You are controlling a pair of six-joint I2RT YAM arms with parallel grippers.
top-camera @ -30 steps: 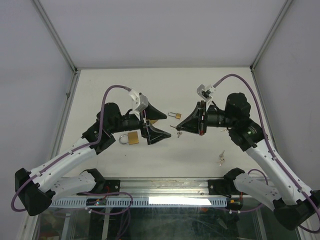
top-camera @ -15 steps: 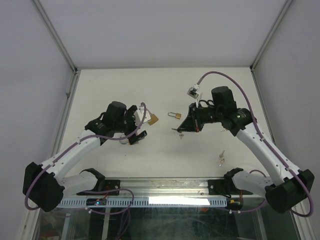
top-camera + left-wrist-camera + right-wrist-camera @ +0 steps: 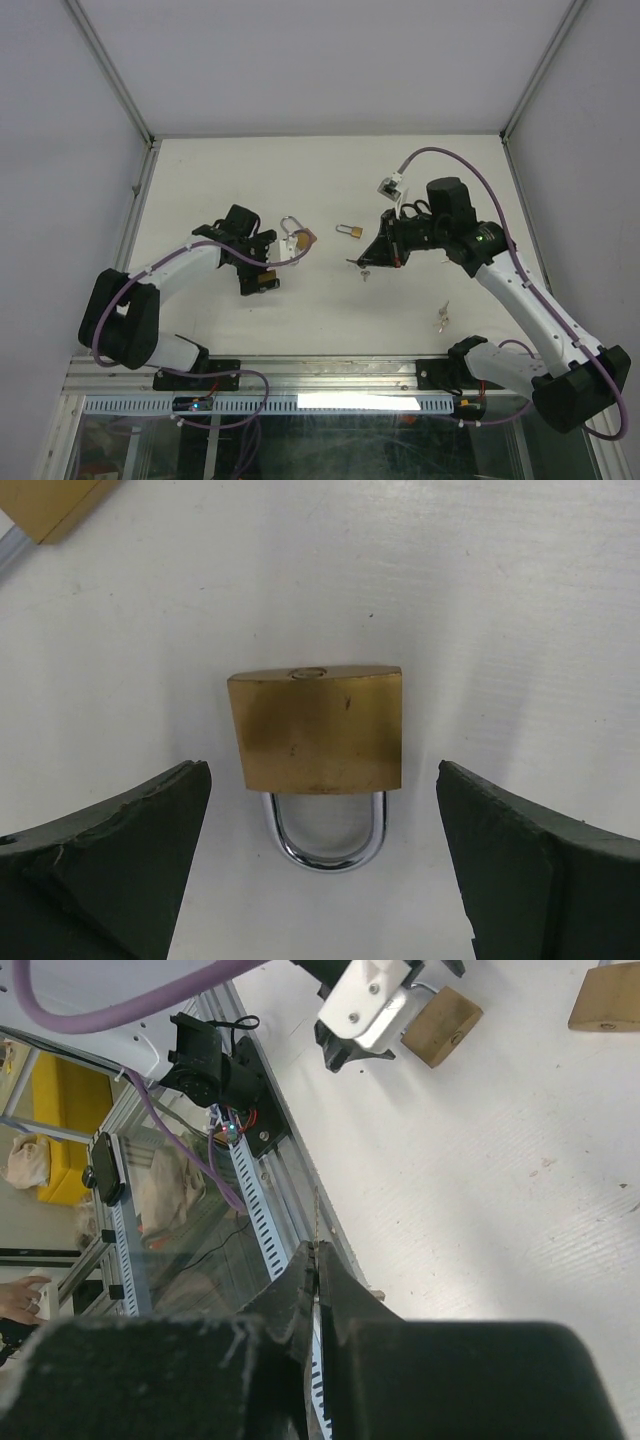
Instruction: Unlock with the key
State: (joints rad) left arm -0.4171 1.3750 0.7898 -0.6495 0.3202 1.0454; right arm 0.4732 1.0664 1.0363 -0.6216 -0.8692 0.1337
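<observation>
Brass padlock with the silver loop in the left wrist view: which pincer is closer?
Left. The left pincer hangs open over the brass padlock, a finger each side. The right pincer, gripping a metal key, is well off right.

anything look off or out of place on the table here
Nothing looks damaged or spilled. The only stray item is what looks like spare keys, lying alone near the front right of the table, well apart from the brass padlock.

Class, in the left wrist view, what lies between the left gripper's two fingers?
A brass padlock lies flat between the left gripper's open fingers, touching neither, shackle toward the camera. The left wrist view shows it.
</observation>
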